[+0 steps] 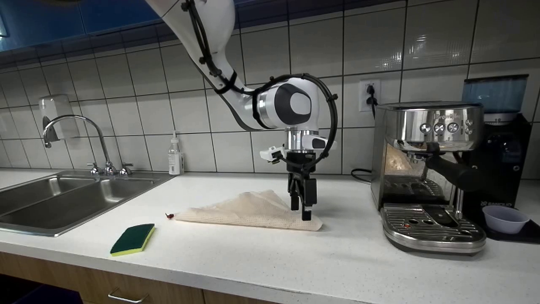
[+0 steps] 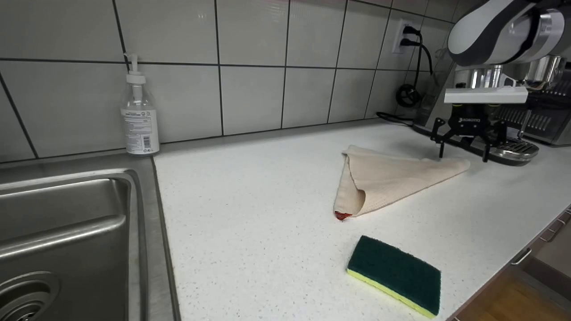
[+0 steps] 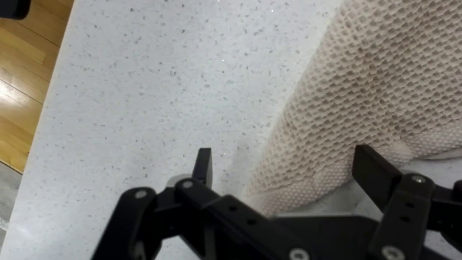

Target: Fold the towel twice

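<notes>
The beige towel (image 1: 249, 211) lies on the counter in a roughly triangular folded shape. In an exterior view (image 2: 397, 176) one end shows a loose, curled layer and a small red tag at its corner. My gripper (image 1: 301, 214) points down at the towel's narrow corner on the coffee machine side; it also shows there in an exterior view (image 2: 463, 158). In the wrist view the gripper (image 3: 283, 155) is open, with the towel corner (image 3: 310, 151) between its spread fingers. One finger is over bare counter, the other by the towel's hemmed edge. Nothing is gripped.
A green-and-yellow sponge (image 1: 133, 239) lies near the counter's front edge. A steel sink (image 1: 97, 198) is at one end, with a soap bottle (image 1: 175, 157) beside it. An espresso machine (image 1: 430, 169) stands at the other end, close to the gripper. A tiled wall runs behind.
</notes>
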Available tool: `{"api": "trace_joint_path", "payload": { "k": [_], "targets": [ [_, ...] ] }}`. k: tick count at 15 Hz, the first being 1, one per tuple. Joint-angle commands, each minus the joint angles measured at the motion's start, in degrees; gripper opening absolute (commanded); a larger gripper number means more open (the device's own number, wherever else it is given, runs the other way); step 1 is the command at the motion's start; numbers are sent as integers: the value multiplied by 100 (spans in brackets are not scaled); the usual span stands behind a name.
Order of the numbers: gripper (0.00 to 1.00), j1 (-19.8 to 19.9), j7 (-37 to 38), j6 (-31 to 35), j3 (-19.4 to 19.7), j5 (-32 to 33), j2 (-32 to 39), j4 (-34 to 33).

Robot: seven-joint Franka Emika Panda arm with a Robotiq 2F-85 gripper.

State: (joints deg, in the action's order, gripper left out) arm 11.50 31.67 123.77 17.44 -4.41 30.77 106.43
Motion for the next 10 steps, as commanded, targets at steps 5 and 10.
{"api": "trace_joint_path", "payload": {
  "k": [5, 10],
  "targets": [
    [100, 214, 149, -72, 52, -310, 282, -314],
    [100, 271, 203, -95, 50, -437, 382, -484]
  ]
}}
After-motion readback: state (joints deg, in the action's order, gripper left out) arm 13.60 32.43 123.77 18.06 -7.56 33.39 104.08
